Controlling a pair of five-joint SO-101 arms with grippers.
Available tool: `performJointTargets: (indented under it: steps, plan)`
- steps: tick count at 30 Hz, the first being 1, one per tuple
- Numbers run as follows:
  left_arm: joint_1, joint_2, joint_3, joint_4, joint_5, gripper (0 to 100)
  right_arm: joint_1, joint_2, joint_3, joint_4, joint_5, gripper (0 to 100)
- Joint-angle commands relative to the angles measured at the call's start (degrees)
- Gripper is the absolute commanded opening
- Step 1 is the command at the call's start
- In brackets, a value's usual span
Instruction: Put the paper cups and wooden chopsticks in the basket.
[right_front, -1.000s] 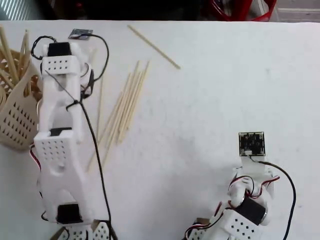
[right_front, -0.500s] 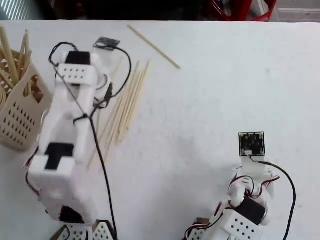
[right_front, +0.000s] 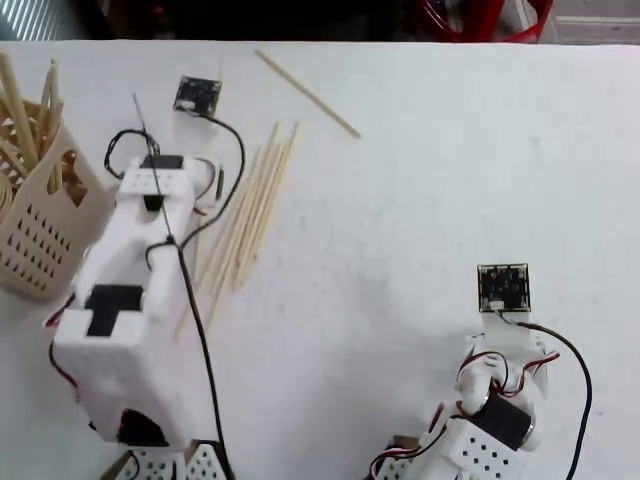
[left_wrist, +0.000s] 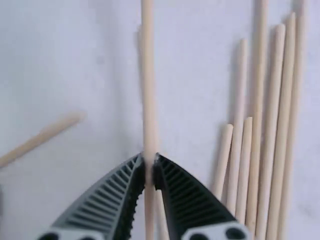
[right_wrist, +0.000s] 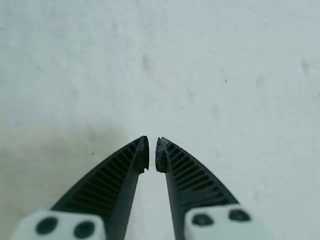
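Your left gripper (left_wrist: 149, 164) is closed narrowly on one chopstick (left_wrist: 147, 75), which points straight ahead in line with the jaws. The basket (right_front: 40, 245) stands near, off this arm's left side.

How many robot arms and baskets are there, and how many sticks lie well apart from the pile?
Robot arms: 2, left arm and right arm
Basket: 1
Chopstick well apart from the pile: 1
Total: 4
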Motion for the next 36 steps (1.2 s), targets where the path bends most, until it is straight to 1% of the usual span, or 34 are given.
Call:
performJointTargets:
  steps: [1, 3, 5, 10, 14, 27, 31, 36]
  plan:
    - [-1.10, 7.16, -10.90, 8.35, -0.44, 3, 0.48, -0.04, 0.53, -0.22, -0.09, 4.5]
    - [-1.10, 10.07, -13.89, 12.84, 0.70, 3, 0.48, -0.04, 0.53, -0.22, -0.09, 4.5]
    - [-1.19, 11.74, -16.35, 15.38, 0.97, 3, 0.48, -0.04, 0.53, -0.22, -0.09, 4.5]
    - [-1.27, 12.44, -17.76, 16.97, 0.88, 3, 0.57, -0.57, 0.53, 0.22, -0.09, 4.5]
    - [-1.27, 12.18, -17.76, 21.71, 0.97, 7, 0.57, -0.66, 0.53, 0.40, -0.09, 4.5]
    - [-1.10, 12.18, -17.76, 22.68, 0.79, 8, 0.48, -0.57, 0.53, 0.31, -0.09, 4.5]
    - [-1.27, 12.00, -18.29, 24.62, 0.70, 8, 0.48, -0.40, 0.53, 0.31, -0.09, 4.5]
    - [-1.27, 12.00, -18.29, 24.79, 0.62, 8, 0.48, -0.40, 0.53, 0.31, -0.09, 4.5]
